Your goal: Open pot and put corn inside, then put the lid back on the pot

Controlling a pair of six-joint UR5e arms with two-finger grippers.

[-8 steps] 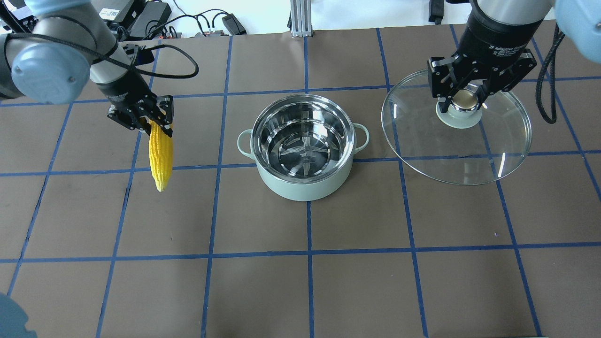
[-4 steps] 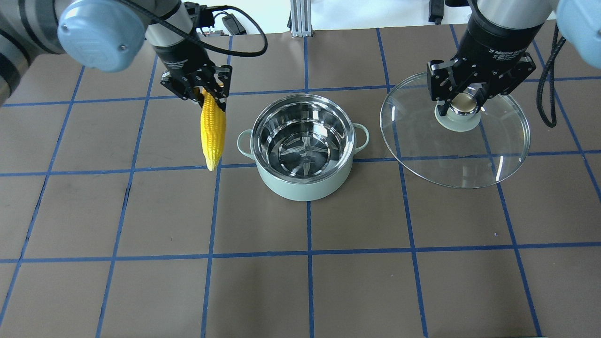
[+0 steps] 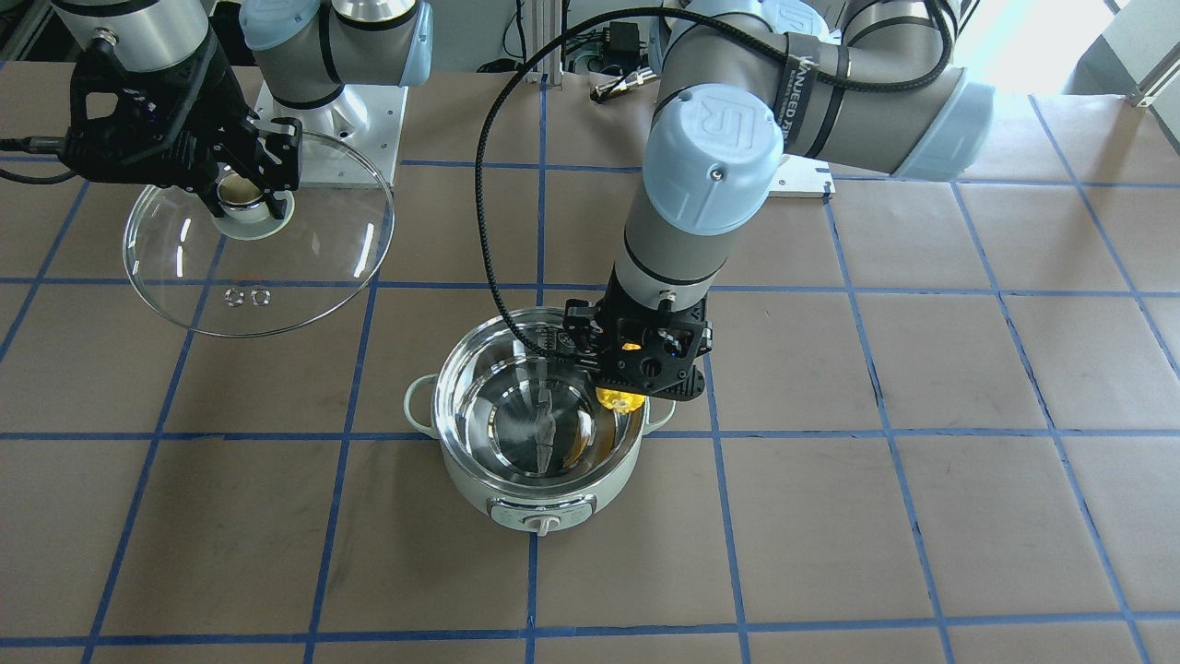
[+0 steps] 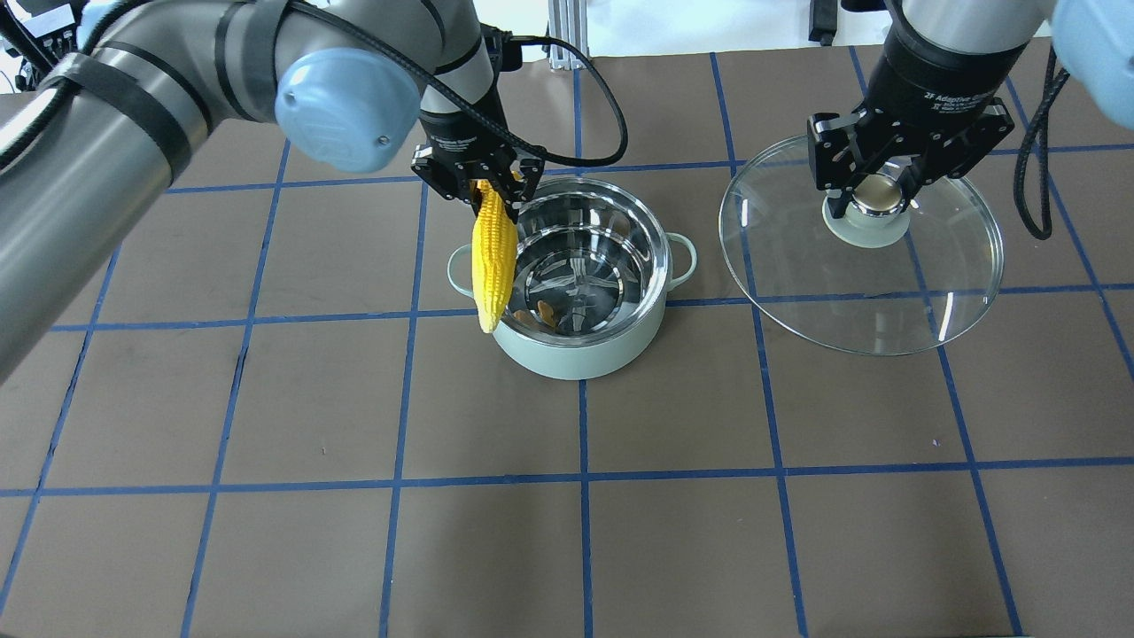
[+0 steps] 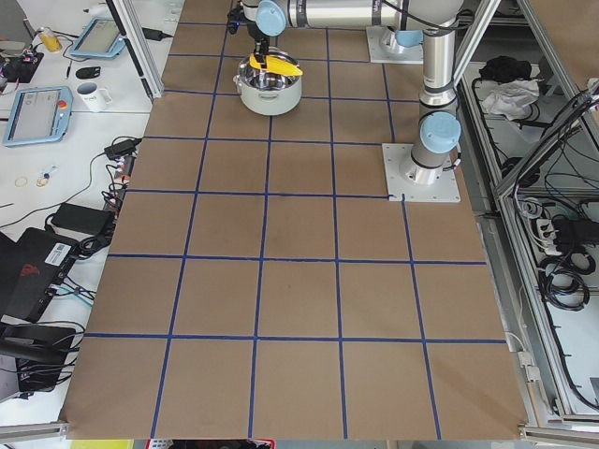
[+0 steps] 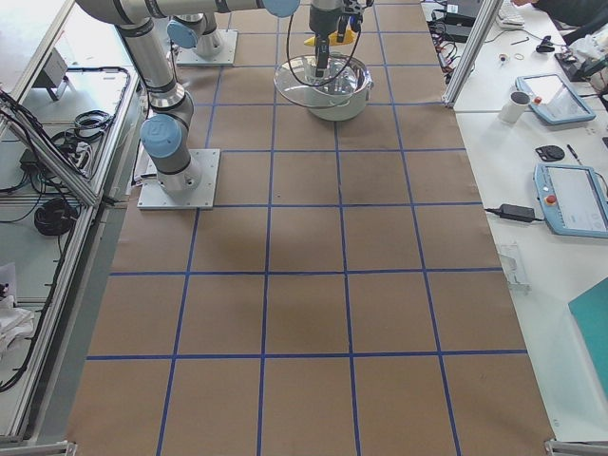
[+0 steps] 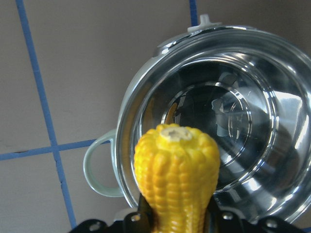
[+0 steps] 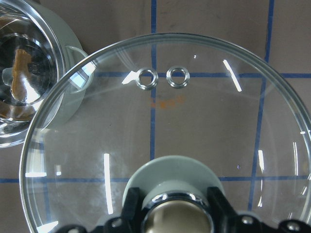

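Bright even light, glare streaks on lid (image 4: 943, 310), soft shadows

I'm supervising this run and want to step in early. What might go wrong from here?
1. The corn hangs from the left gripper close over the rim of the pot, not its centre; released here, it may strike the rim and fall outside.
2. The right gripper holds the large glass lid only by its knob; it could tilt or slip.
3. Bringing the lid back before the left arm clears the pot risks a collision.
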